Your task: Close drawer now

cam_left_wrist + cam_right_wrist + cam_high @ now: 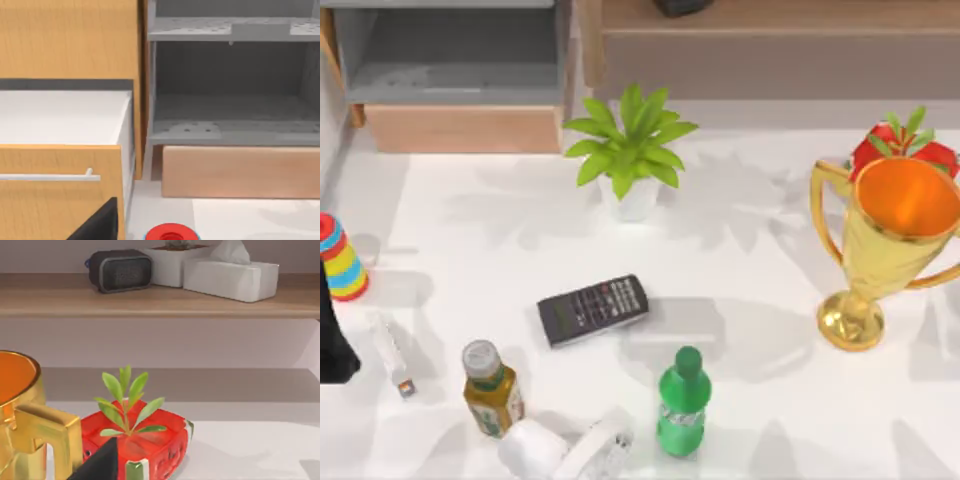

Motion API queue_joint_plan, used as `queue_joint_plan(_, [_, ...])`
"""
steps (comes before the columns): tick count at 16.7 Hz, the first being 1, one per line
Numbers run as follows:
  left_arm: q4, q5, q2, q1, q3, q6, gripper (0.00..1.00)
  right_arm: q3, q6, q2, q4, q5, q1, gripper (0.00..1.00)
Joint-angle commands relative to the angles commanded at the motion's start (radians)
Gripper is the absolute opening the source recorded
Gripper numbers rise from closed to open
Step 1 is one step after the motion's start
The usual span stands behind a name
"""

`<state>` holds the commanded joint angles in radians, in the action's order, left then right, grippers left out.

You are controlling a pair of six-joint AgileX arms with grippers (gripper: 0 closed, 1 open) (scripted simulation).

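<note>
White tabletop (750,260) lies open before our pulled-out drawer (460,128); we cannot tell our left gripper's (335,345) state at the left edge.

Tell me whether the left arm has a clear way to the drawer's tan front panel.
Probably yes. The left gripper sits at the table's left edge, and the drawer stands pulled out at the back left. Only the striped stacking toy stands near that line; the potted plant is off to the right.
</note>
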<state>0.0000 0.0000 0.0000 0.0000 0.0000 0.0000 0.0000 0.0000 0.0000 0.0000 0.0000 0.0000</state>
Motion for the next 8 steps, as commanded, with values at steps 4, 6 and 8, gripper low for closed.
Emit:
queue_joint_plan(4, [0.019,-0.024,0.035,-0.024,0.028,0.001,1.00,0.000,0.000,0.000,0.000,0.000,0.000,1.00])
queue_joint_plan(6, [0.057,-0.072,0.112,-0.073,0.084,0.002,1.00,0.000,0.000,0.000,0.000,0.000,0.000,1.00])
queue_joint_plan(8, [0.108,-0.136,0.228,-0.138,0.159,0.004,1.00,0.000,0.000,0.000,0.000,0.000,0.000,1.00])
